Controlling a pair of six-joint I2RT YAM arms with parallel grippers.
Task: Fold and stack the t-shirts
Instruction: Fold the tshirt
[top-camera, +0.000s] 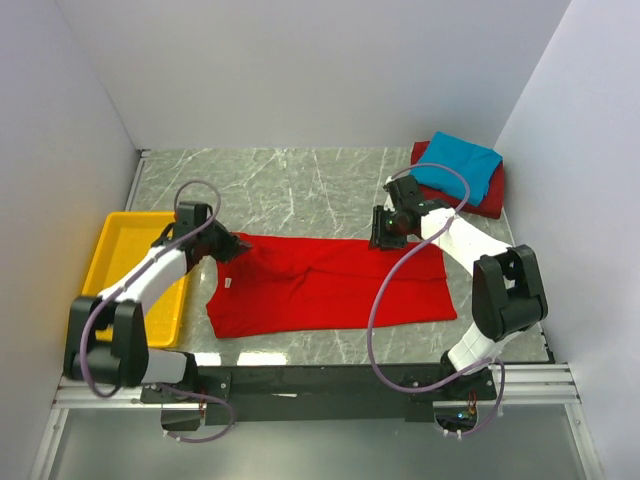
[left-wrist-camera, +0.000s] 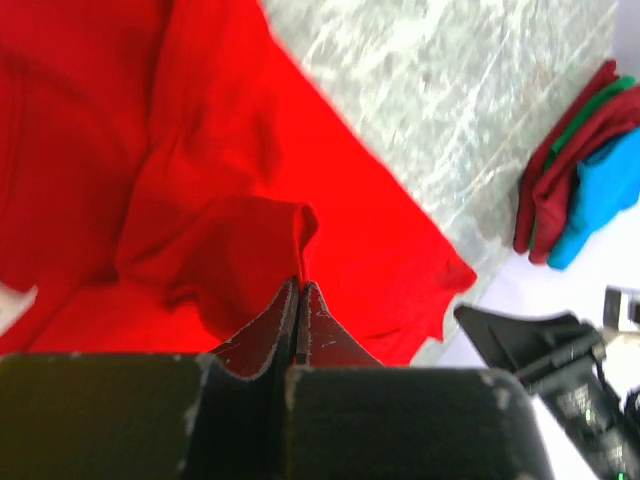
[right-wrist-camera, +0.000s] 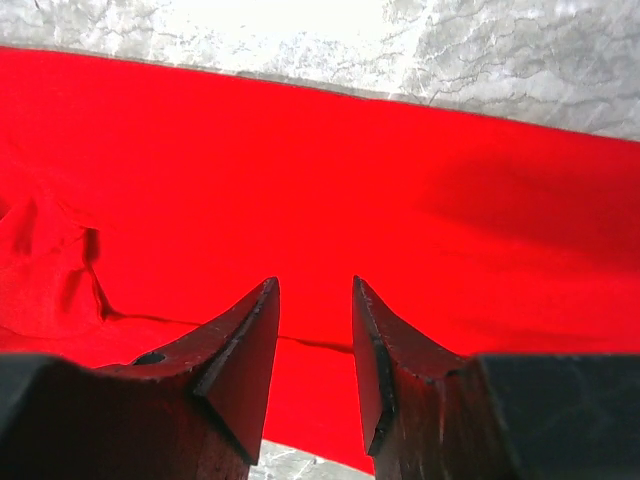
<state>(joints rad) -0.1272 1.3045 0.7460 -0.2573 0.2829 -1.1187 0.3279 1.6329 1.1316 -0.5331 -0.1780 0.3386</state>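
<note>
A bright red t-shirt (top-camera: 330, 285) lies spread across the front of the table, its white neck label (top-camera: 228, 284) toward the left. My left gripper (top-camera: 240, 247) is shut on a raised pinch of this shirt at its far left corner; the left wrist view has the cloth rising into the gripper (left-wrist-camera: 300, 287). My right gripper (top-camera: 380, 238) stands open just over the shirt's far edge, and the right wrist view has only flat red cloth (right-wrist-camera: 420, 180) under the gripper (right-wrist-camera: 315, 285). A folded turquoise t-shirt (top-camera: 457, 166) rests on a folded darker red one (top-camera: 490, 200) at the back right.
A yellow plastic tray (top-camera: 115, 262) sits at the left, beside the left arm. Grey walls close in the table on the left, back and right. Bare marble (top-camera: 290, 185) lies behind the spread shirt.
</note>
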